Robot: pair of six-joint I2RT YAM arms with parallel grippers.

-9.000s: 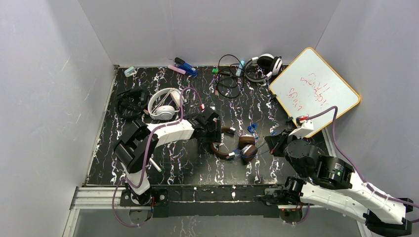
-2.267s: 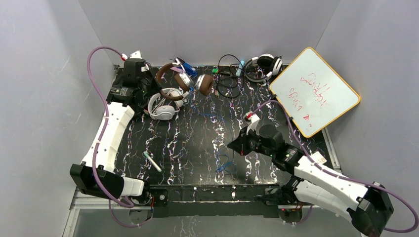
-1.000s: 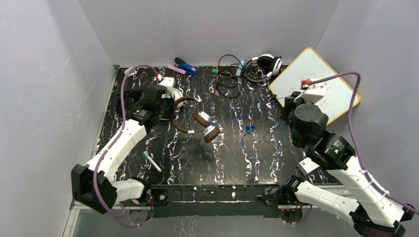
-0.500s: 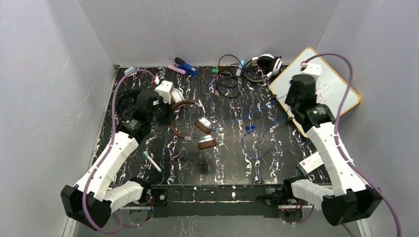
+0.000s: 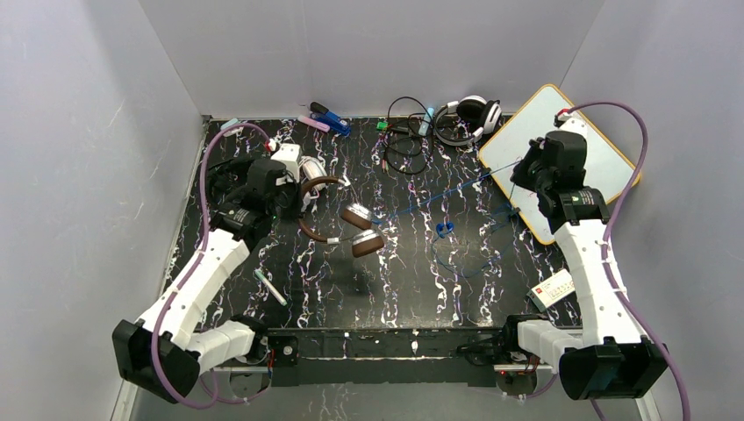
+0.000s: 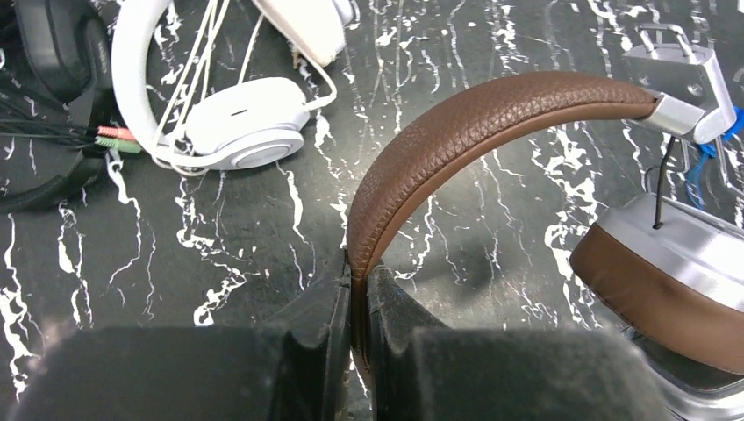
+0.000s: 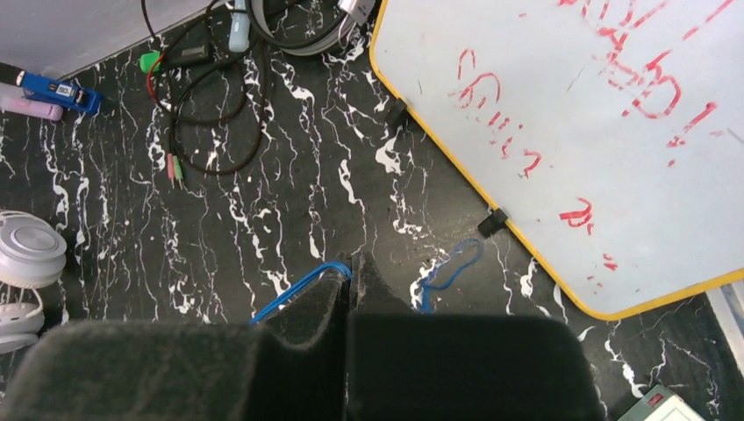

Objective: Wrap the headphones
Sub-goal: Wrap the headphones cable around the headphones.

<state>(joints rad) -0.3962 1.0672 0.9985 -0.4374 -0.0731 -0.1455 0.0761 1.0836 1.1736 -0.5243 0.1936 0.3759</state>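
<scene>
The brown headphones hang above the table's left middle, with my left gripper (image 5: 294,200) (image 6: 358,281) shut on their leather headband (image 5: 320,182) (image 6: 456,123). Their two ear cups (image 5: 361,230) (image 6: 658,281) dangle to the right. A thin blue cord (image 5: 447,195) (image 7: 294,294) runs taut from the cups to my right gripper (image 5: 523,174) (image 7: 351,263), which is shut on it beside the whiteboard. Loose blue loops (image 5: 443,230) (image 7: 452,267) lie below the cord. White headphones (image 6: 237,132) and black headphones (image 5: 224,180) (image 6: 53,53) lie at the left.
A yellow-rimmed whiteboard (image 5: 570,167) (image 7: 597,132) leans at the right. At the back are a black-and-white headset (image 5: 469,114), a coiled black cable (image 5: 405,140) (image 7: 211,114) and markers (image 5: 329,118). A pen (image 5: 270,287) lies front left, a small white box front right.
My right wrist has swung back and right toward the whiteboard with the blue cord, drawing it taut. The left gripper has kept the brown headphones almost in place; the ear cups have swung a little.
</scene>
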